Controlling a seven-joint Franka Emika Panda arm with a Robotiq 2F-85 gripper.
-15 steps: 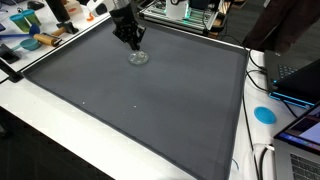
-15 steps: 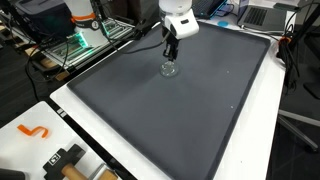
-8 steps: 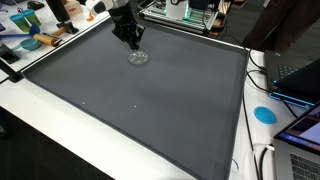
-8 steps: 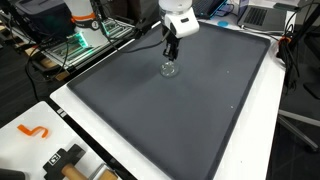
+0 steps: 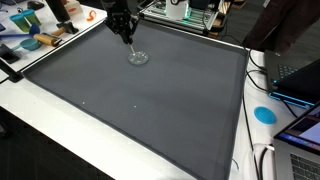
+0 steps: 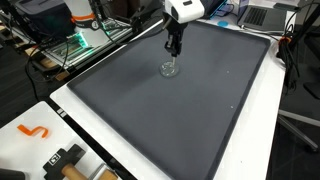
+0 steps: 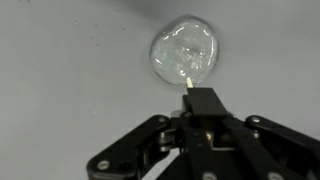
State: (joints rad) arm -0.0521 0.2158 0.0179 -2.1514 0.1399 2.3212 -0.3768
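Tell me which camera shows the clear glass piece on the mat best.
The wrist view: the glass piece sits large and close, seen from above, just beyond the gripper. In both exterior views it is only a small pale blob on the dark mat.

Under my camera a clear, glossy glass dish (image 7: 186,52), smooth matt dark-grey mat (image 5: 140,110), my gripper (image 7: 203,95) in matt black plastic

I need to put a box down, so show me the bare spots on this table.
Most of the dark mat is bare, from the glass dish below the gripper to its near edge. Crowded: the white strip with laptop and blue disc.
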